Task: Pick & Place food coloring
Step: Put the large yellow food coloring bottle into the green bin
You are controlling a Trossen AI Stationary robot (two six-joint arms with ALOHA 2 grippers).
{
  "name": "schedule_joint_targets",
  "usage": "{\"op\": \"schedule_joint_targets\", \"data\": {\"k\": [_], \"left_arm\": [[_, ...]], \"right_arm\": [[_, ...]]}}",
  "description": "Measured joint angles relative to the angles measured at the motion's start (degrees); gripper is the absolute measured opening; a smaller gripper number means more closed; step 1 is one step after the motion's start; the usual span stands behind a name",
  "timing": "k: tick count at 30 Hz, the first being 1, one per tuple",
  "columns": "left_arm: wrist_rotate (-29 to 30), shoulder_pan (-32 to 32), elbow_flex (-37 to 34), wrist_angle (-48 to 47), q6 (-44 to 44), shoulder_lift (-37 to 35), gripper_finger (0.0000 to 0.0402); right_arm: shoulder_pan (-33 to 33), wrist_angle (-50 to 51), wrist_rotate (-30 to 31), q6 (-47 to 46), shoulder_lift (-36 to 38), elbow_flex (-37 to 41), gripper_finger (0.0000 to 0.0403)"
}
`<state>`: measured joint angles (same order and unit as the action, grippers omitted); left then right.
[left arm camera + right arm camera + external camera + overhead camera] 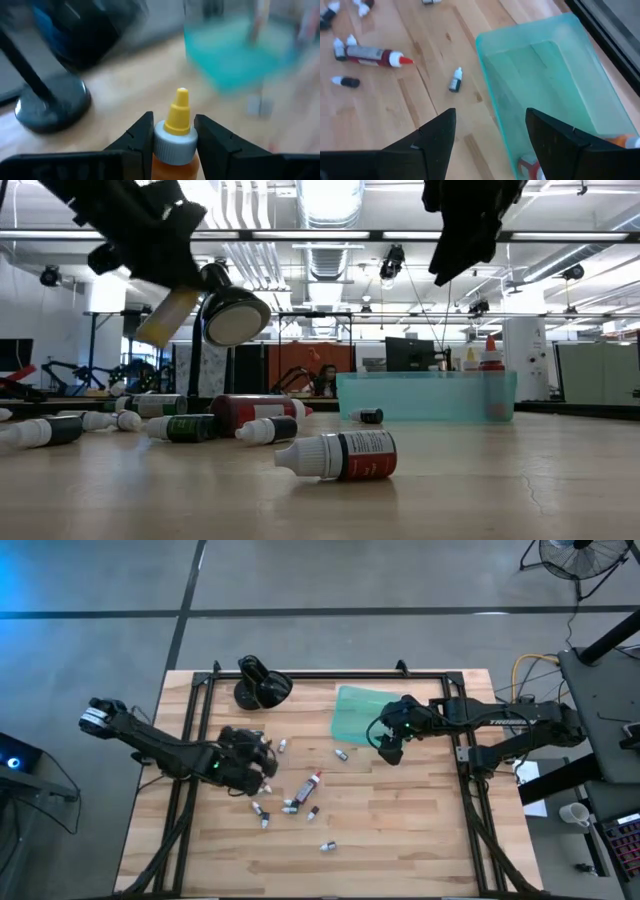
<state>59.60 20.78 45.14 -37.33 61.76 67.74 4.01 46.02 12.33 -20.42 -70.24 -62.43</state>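
You see the wooden table (pixel 400 830) filling the centre of the high view, with the teal tray (pixel 358 712) lying right of centre in its upper half. In the right wrist view the tray holds two bottles at the frame's lower right edge, one red and one orange. The black rounded object (pixel 262 683) stands at the table's upper left. Your left gripper (pixel 262 762) sits left of centre, raised above the table, its fingers closed on an orange bottle with a yellow tip (pixel 176 131). Your right gripper (pixel 390 748) hovers at the tray's lower right edge with its fingers spread and nothing between them. The remaining food coloring bottles (pixel 290 804) lie scattered across the table's centre, the longest being a red tube (pixel 311 785), with one dark bottle (pixel 341 754) just below the tray.
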Motion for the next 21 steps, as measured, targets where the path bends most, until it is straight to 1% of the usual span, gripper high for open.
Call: {"op": "schedule_joint_targets", "data": {"k": [1,3,8,11,13,17,19,21], "left_arm": [[3.7,0.7,-0.6,1.0,1.4,-0.6,0.0094],[8.0,1.1,-1.9,2.7,2.2,-0.8,0.0094],[9.9,1.0,-6.8,8.0,2.9,0.9,0.0094],[11.8,1.0,-11.4,15.4,5.3,2.2,0.0094],[12.8,1.1,-14.9,22.7,6.1,3.2,0.0094],[15.0,1.2,-20.2,35.3,4.6,5.7,0.0094],[16.0,1.2,-21.6,38.7,3.4,6.9,0.0094],[16.1,1.2,-22.2,39.3,3.0,8.5,0.0094]], "right_arm": [[0.0,-0.8,0.0,-0.2,0.0,0.0,0.0233],[0.0,-2.5,0.0,-0.2,0.0,0.0,0.0232],[0.0,-6.2,0.0,-0.2,0.0,0.0,0.0233],[0.0,-6.9,0.0,-0.2,0.0,0.0,0.0232],[0.0,-7.5,0.0,-0.2,0.0,0.0,0.0233],[0.0,-7.7,0.0,-0.1,0.0,0.0,0.0232],[0.0,-7.7,0.0,0.0,0.0,0.0,0.0233],[0.0,-7.8,0.0,0.0,0.0,0.0,0.0233]]}}
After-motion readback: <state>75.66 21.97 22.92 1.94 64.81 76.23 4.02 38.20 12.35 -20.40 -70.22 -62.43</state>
